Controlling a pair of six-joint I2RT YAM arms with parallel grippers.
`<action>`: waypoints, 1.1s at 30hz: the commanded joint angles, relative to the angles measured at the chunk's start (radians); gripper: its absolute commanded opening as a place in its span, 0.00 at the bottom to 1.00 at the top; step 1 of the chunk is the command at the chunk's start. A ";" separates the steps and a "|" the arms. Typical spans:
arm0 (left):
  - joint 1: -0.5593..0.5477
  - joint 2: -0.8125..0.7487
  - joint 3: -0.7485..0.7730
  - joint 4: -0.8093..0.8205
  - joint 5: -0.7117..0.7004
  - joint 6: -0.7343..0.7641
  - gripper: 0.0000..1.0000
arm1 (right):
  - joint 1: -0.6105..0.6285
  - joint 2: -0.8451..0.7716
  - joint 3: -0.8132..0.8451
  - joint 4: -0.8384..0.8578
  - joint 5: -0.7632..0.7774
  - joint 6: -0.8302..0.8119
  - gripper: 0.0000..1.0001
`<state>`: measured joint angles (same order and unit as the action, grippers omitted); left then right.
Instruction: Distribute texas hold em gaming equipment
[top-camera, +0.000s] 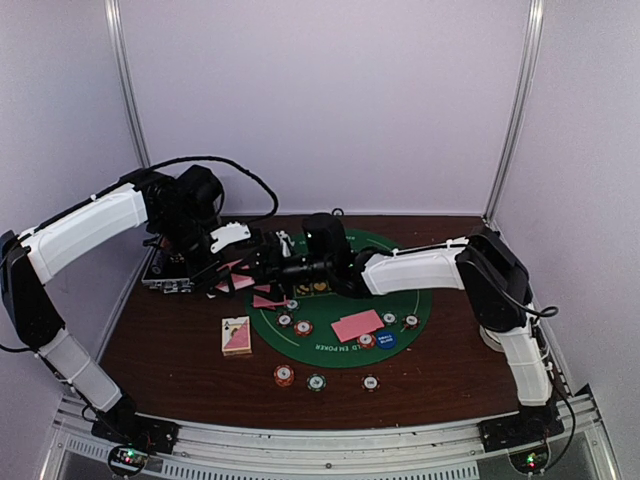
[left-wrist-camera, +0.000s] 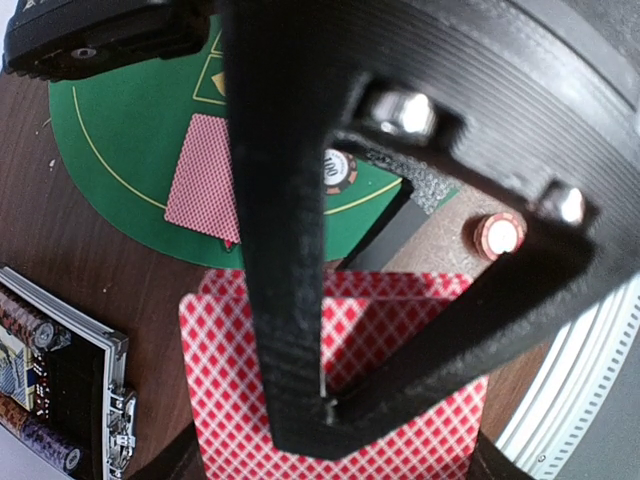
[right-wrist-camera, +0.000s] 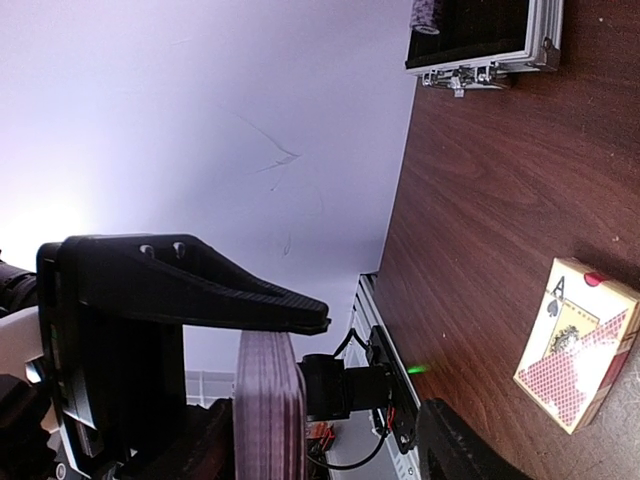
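Red diamond-backed playing cards (left-wrist-camera: 230, 370), a thin stack of them, sat held by their edges between the wide-apart fingers of the left gripper (left-wrist-camera: 322, 418). They were held in the air above the dark wooden table (top-camera: 180, 370), just beside the left edge of the round green felt mat (top-camera: 415, 300).

The right gripper (right-wrist-camera: 372, 370) met the stack from the opposite side. In its wrist view the cards showed edge-on between its two fingers, touching the upper one. The lower contact fell outside the picture, so I could not tell whether it had clamped them or merely straddled them.

More cards lay face down on the mat (top-camera: 357, 325), among small round striped poker chips (top-camera: 303, 327) and a blue marker disc (top-camera: 386, 340). Three further chips rested on the wood nearer the arm bases. A printed card box (top-camera: 236, 336) lay by the mat's left rim, and the silver-edged black case (top-camera: 165, 275) stood open behind the left gripper.

Such cards probably weighed almost nothing, flexed readily and slid over one another. A hold across the flat faces near one short end looked safest. Squeezing the edges would likely bow the stack or let it fan out.
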<state>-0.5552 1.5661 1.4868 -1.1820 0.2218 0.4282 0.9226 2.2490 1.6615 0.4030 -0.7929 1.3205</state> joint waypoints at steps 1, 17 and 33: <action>0.001 -0.017 0.023 0.012 0.013 0.012 0.00 | -0.030 -0.029 -0.068 0.030 -0.023 -0.004 0.60; 0.001 -0.006 0.023 0.011 0.003 0.014 0.00 | -0.064 -0.147 -0.144 0.057 -0.041 -0.029 0.46; 0.001 -0.011 0.000 0.011 -0.024 0.018 0.00 | -0.077 -0.181 -0.156 0.106 -0.075 0.014 0.02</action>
<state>-0.5560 1.5661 1.4864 -1.1881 0.2089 0.4313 0.8623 2.1296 1.5135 0.4900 -0.8429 1.3354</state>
